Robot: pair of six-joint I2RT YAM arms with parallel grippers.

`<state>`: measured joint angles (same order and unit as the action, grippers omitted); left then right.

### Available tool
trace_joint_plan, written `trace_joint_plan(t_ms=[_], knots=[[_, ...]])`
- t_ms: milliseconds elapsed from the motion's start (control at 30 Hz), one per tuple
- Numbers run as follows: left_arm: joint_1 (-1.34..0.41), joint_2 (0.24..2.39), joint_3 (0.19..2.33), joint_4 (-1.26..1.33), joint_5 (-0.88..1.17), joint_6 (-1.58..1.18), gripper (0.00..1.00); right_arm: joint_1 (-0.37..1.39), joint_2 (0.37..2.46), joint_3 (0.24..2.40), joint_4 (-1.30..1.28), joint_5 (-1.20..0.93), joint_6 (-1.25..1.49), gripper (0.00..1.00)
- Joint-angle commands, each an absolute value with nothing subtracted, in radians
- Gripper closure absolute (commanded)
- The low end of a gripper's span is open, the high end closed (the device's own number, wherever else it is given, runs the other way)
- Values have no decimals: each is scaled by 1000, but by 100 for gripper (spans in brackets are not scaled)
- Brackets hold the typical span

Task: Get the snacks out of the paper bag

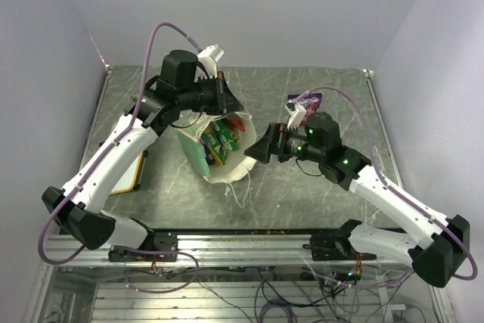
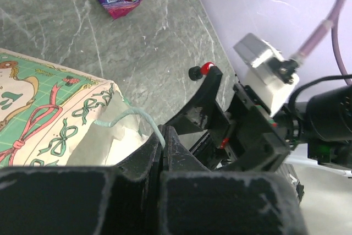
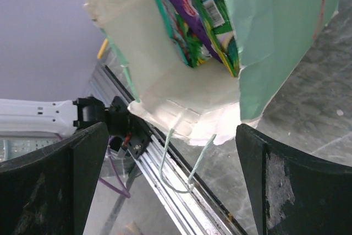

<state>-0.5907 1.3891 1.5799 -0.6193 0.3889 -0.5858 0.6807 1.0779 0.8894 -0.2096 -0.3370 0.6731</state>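
Seems to be near the beginning, judging by how things lie. Out of the paper bag [image 1: 194,149] so far: only one pink-purple packet [image 1: 306,100], flat on the bench [image 1: 287,194] at the far side, well apart from the bag. Left inside: several snacks [image 1: 221,140], green and purple ones at least, packed together in the open mouth; hard to count exactly.

Tipped over, with the mouth turned toward the right arm. Held by the left claw [image 1: 229,104], clenched on the thin string handle. Facing the mouth, near but not touching: the right claw [image 1: 254,153], fully released, with nothing between its fingers.

Probably next: reaching into the mouth for the nearest packet. To be repeated for each remaining one, so most of the work not yet done.
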Motion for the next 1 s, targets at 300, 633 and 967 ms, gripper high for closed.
trace_joint_plan(t_ms=[300, 633, 967], knots=[[-587, 1405, 1659, -641, 344, -683, 93, 839, 1138, 1089, -243, -85, 525, 19], [-581, 1396, 1695, -645, 353, -657, 93, 1109, 1248, 1096, -107, 253, 193, 35], [-580, 1405, 1718, -647, 357, -620, 93, 1152, 1317, 861, 290, 404, -144, 44]])
